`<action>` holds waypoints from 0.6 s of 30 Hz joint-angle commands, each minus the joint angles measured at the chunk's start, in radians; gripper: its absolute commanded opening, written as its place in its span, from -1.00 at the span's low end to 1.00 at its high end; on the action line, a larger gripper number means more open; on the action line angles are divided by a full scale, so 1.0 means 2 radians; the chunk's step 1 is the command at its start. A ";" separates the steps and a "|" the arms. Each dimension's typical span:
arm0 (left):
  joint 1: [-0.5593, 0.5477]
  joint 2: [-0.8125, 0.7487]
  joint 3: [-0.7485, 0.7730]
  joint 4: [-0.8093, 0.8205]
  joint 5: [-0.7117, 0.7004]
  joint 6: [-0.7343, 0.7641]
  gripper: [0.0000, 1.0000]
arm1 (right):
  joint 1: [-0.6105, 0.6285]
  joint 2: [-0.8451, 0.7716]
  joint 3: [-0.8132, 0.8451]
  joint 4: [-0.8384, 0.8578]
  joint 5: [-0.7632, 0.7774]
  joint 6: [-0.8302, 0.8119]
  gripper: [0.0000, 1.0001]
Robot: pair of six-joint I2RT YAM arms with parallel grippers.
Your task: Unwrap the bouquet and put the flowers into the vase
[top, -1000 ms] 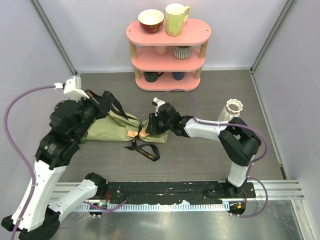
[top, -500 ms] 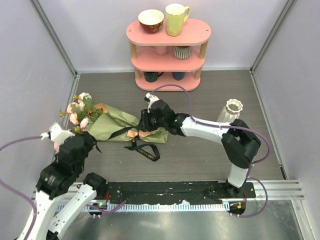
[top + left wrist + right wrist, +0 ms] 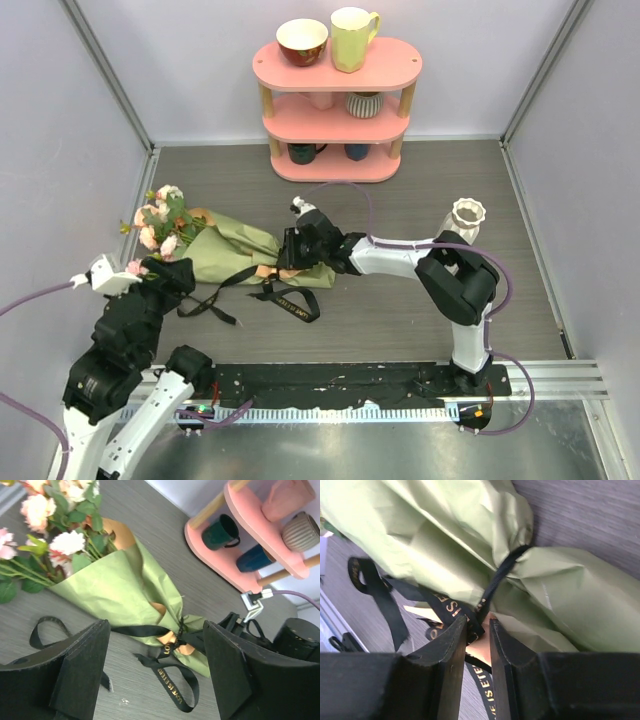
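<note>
- Firstly, left gripper (image 3: pixel 156 630): jaws wide apart with nothing between them. It hovers near the wide end of the wrap.
- Flowers (image 3: pixel 160 215): pink and cream artificial roses with green leaves. The heads spill from the wrap's open mouth at the left. Likely light, with soft petals and probably springy stems. Best taken by the stems, not the heads.
- Bouquet (image 3: pixel 235 250): lies flat on the table (image 3: pixel 400 320), left of centre. Olive-green paper outside, tan-orange lining inside. The paper is thin, crumples, and may tear. It likely slides when tugged.
- Black ribbon (image 3: pixel 292 303): cinched round the narrow stem end, with loose tails trailing toward the near edge. Limp and slick. Take hold at a tail or at the knot.
- Right gripper (image 3: pixel 475 630): jaws part open, straddling the ribbon and a scrap of lining at the knot.
- Vase (image 3: pixel 467 215): white, ribbed and upright, well apart at the right. Narrow and probably easy to tip.
</note>
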State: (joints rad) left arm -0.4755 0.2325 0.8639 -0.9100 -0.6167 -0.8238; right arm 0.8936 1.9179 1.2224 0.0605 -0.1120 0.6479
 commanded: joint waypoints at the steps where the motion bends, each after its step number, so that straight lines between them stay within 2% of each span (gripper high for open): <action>1: 0.002 0.074 0.017 0.063 0.088 0.038 0.62 | -0.007 -0.017 -0.022 0.022 0.027 -0.001 -0.39; 2: 0.002 0.090 0.015 0.076 0.103 0.039 0.64 | -0.010 -0.014 -0.026 0.020 0.031 -0.003 -0.40; 4: 0.002 0.134 0.012 0.089 0.154 0.040 0.53 | -0.017 -0.009 -0.024 -0.001 0.048 -0.013 -0.42; 5: 0.002 0.183 0.008 0.108 0.172 0.040 0.42 | -0.017 -0.006 -0.018 -0.015 0.054 -0.019 -0.45; 6: 0.002 0.209 0.005 0.121 0.198 0.049 0.28 | -0.017 -0.005 -0.014 -0.027 0.094 -0.028 -0.47; 7: 0.002 0.235 0.002 0.134 0.231 0.052 0.09 | -0.013 -0.006 -0.010 -0.056 0.102 -0.031 -0.47; 8: 0.002 0.286 -0.008 0.159 0.241 0.053 -0.22 | -0.012 -0.009 -0.010 -0.059 0.106 -0.033 -0.47; 10: 0.002 0.325 -0.028 0.194 0.254 0.047 -0.38 | -0.012 -0.025 -0.017 -0.041 0.092 -0.024 -0.47; 11: 0.002 0.348 -0.053 0.237 0.256 0.043 -0.41 | -0.011 -0.032 -0.021 -0.035 0.084 -0.021 -0.46; 14: 0.002 0.374 -0.092 0.299 0.234 0.031 -0.41 | -0.013 -0.039 -0.008 -0.033 0.063 -0.010 -0.39; 18: 0.003 0.407 -0.104 0.303 0.199 0.038 -0.33 | -0.014 -0.036 0.010 -0.033 0.032 0.000 -0.26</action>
State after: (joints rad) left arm -0.4755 1.0309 0.6479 -0.4484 -0.1722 -0.7521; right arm 0.8726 1.8950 1.1896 -0.0048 -0.0101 0.6319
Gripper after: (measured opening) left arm 0.320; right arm 0.335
